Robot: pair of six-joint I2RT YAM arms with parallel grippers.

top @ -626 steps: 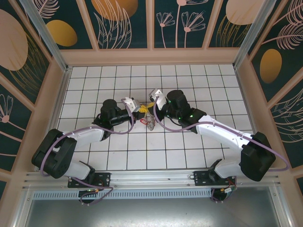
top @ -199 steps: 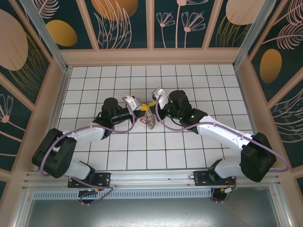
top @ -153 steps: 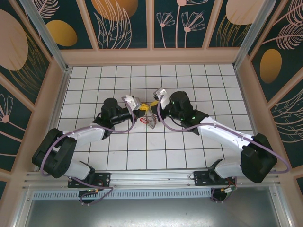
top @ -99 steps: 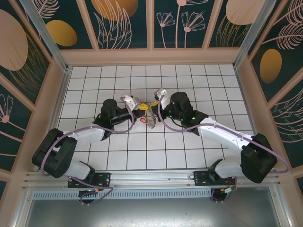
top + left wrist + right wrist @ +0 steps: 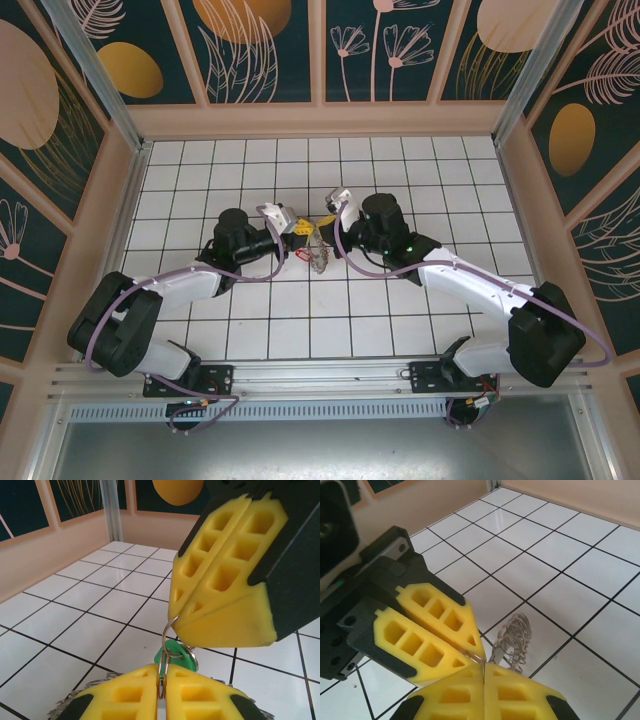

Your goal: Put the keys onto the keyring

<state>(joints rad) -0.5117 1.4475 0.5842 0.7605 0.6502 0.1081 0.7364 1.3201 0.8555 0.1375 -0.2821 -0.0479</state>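
Above the white tiled floor [image 5: 400, 330], left gripper [image 5: 161, 672] and right gripper [image 5: 484, 666] both pinch the wire loop [image 5: 164, 630] of the green-tagged key [image 5: 175, 656] beside the keyring [image 5: 512, 637]; threading appears outstanding.

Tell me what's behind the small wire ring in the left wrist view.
A green key tag hangs just behind the small wire ring; the left gripper's pads hide whatever hangs lower.

The keyring [image 5: 318, 260], pale grey with a notched rim, hangs above the table [image 5: 400, 330] near its middle. Just above it hangs the green key [image 5: 172, 655] on a thin upright wire loop [image 5: 161, 660]. The left fingers [image 5: 200, 700] pinch the loop's bottom and the right fingers [image 5: 225, 580] its top. A red key [image 5: 302, 255] shows just left of the keyring.
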